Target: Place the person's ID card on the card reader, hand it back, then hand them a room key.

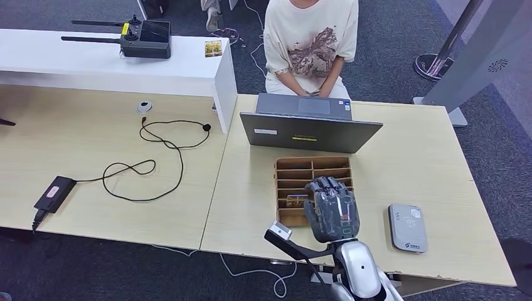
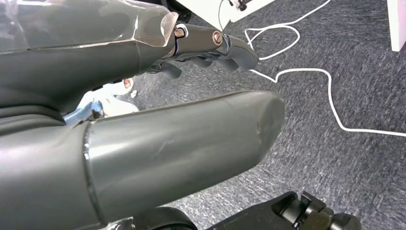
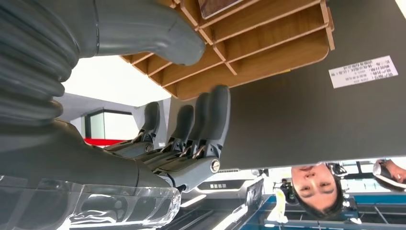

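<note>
Nothing printed here can be read. The white sticker [image 3: 363, 72] on the laptop lid [image 3: 306, 110] carries print too small to make out. The card reader [image 1: 407, 227], at three o'clock from the wooden tray [image 1: 295, 172], bears only a blurred mark.

Right arm [image 1: 357, 269] is raised from below, forearm angled forward. Right hand [image 1: 331, 209] is held palm-down, back of the hand facing up, fingers [image 3: 210, 120] extended and close together, thumb [image 3: 148, 28] set apart from them; nothing is gripped. Left hand [image 2: 143, 120] is hung low toward the floor, fingers [image 2: 230, 48] slightly curled, thumb extended, nothing held.
</note>
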Tool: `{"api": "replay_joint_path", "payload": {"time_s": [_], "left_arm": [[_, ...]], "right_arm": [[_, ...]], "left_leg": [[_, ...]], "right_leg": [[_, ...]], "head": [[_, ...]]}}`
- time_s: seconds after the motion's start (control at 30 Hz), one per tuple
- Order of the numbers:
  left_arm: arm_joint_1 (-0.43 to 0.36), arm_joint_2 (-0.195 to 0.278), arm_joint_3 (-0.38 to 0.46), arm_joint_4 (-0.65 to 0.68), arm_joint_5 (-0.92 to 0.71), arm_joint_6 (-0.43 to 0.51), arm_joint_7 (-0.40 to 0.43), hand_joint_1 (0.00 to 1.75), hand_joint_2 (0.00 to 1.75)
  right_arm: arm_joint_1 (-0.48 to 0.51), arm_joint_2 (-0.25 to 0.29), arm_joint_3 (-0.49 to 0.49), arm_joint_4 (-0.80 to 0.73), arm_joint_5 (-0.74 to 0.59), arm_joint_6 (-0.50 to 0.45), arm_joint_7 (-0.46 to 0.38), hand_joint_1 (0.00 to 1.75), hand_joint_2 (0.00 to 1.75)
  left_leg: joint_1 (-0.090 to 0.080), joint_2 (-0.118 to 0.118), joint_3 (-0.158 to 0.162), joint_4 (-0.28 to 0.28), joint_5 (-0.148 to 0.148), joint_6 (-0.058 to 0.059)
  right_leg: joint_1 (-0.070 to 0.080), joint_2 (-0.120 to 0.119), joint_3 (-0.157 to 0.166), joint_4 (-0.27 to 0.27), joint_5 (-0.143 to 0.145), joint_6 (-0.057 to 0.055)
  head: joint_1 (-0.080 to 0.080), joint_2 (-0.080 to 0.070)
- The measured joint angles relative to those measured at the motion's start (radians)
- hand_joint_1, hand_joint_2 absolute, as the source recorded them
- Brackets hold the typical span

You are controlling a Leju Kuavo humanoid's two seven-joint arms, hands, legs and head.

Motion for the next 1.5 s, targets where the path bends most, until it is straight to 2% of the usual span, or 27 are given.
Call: {"api": "replay_joint_path", "payload": {"time_s": [0.17, 0.3, 0.47, 0.67, 0.9, 1.37, 1.5], "left_arm": [[0.000, 0.001, -0.006, 0.000, -0.003, -0.002, 0.000, 0.00, 0.00], [0.000, 0.002, -0.007, 0.000, -0.004, -0.004, -0.003, 0.00, 0.00], [0.000, 0.004, -0.009, 0.000, -0.004, -0.005, -0.007, 0.00, 0.00], [0.000, 0.007, -0.019, 0.000, -0.007, -0.007, -0.008, 0.00, 0.00], [0.000, 0.009, -0.023, 0.000, -0.010, -0.007, -0.008, 0.00, 0.00], [0.000, 0.009, -0.025, 0.000, -0.015, -0.010, -0.008, 0.00, 0.00], [0.000, 0.010, -0.025, 0.000, -0.016, -0.010, -0.008, 0.00, 0.00]], "right_arm": [[-0.008, 0.011, 0.002, 0.026, -0.003, 0.001, -0.002, 0.81, 1.75], [-0.019, 0.026, 0.006, 0.047, -0.003, 0.004, -0.006, 0.89, 1.75], [-0.035, 0.038, 0.010, 0.077, -0.004, 0.004, -0.011, 0.87, 1.75], [-0.046, 0.051, 0.014, 0.105, -0.008, 0.010, -0.011, 0.99, 1.75], [-0.055, 0.059, 0.017, 0.142, -0.013, 0.011, -0.011, 0.86, 1.75], [-0.075, 0.085, 0.021, 0.213, -0.018, 0.014, -0.007, 0.91, 1.75], [-0.077, 0.085, 0.021, 0.226, -0.018, 0.013, -0.004, 0.87, 1.75]], "left_leg": [[0.000, 0.000, 0.000, 0.000, 0.000, 0.000], [0.000, 0.000, 0.000, 0.000, 0.000, 0.000], [0.000, 0.000, 0.000, 0.000, 0.000, 0.000], [0.000, 0.000, 0.000, 0.000, 0.000, 0.000], [0.000, 0.000, 0.000, 0.000, 0.000, 0.000], [0.000, 0.000, 0.000, 0.000, 0.000, 0.000], [0.000, 0.000, 0.000, 0.000, 0.000, 0.000]], "right_leg": [[0.000, 0.000, 0.000, 0.000, 0.000, 0.000], [0.000, 0.000, 0.000, 0.000, 0.000, 0.000], [0.000, 0.000, 0.000, 0.000, 0.000, 0.000], [0.000, 0.000, 0.000, 0.000, 0.000, 0.000], [0.000, 0.000, 0.000, 0.000, 0.000, 0.000], [0.000, 0.000, 0.000, 0.000, 0.000, 0.000], [0.000, 0.000, 0.000, 0.000, 0.000, 0.000]], "head": [[0.000, 0.000], [0.000, 0.000], [0.000, 0.000], [0.000, 0.000], [0.000, 0.000], [0.000, 0.000], [0.000, 0.000]]}}
